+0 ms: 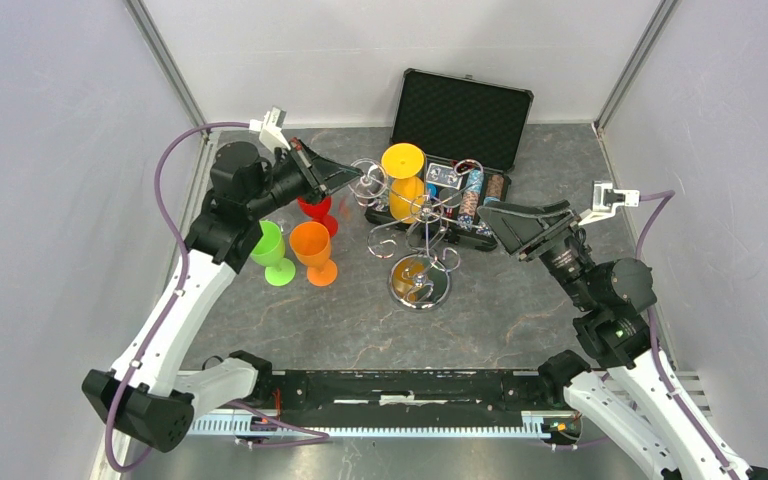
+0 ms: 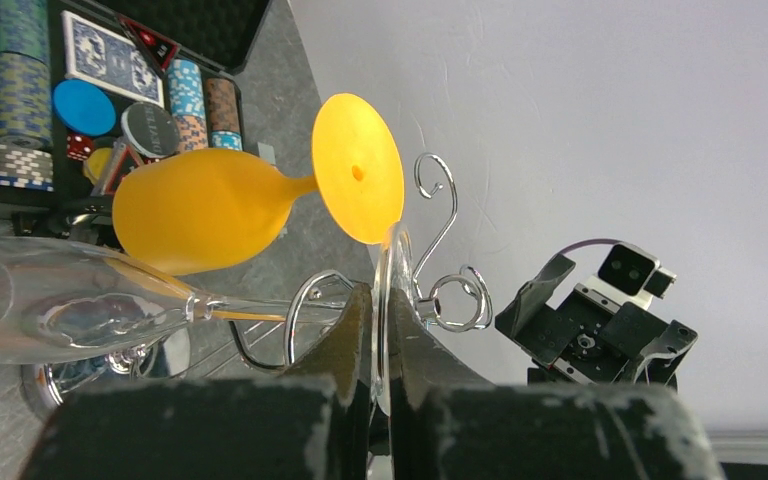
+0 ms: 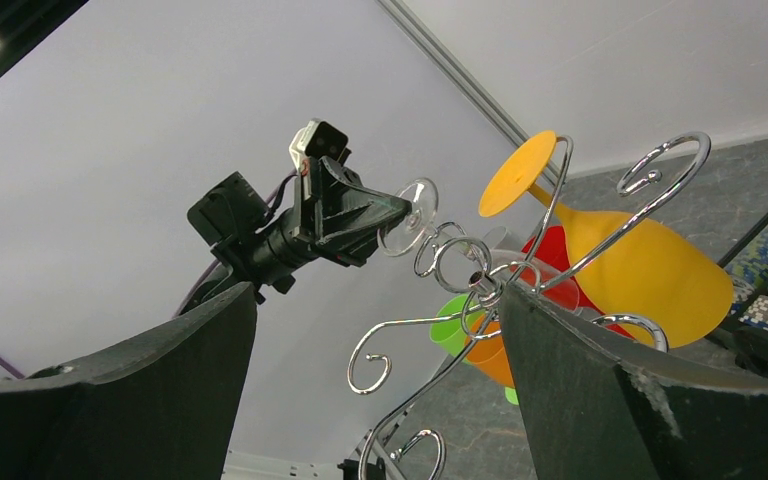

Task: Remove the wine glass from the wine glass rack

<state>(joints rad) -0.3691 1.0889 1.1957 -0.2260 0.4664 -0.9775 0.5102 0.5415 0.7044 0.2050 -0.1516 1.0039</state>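
A clear wine glass (image 2: 50, 310) hangs upside down on the chrome wine glass rack (image 1: 420, 284), its stem running through a curled arm (image 2: 305, 300). My left gripper (image 2: 382, 292) is shut on the thin edge of this glass's round foot (image 3: 410, 214), at the rack's upper left side (image 1: 362, 178). A yellow wine glass (image 1: 403, 186) also hangs on the rack. My right gripper (image 1: 482, 214) stands open just right of the rack, with the rack's wire arms (image 3: 415, 340) seen between its fingers but not touched.
Red (image 1: 317, 211), green (image 1: 273, 251) and orange (image 1: 313, 250) glasses stand on the table left of the rack, under my left arm. An open black case (image 1: 460, 110) with poker chips and cards lies behind the rack. Grey walls close in both sides.
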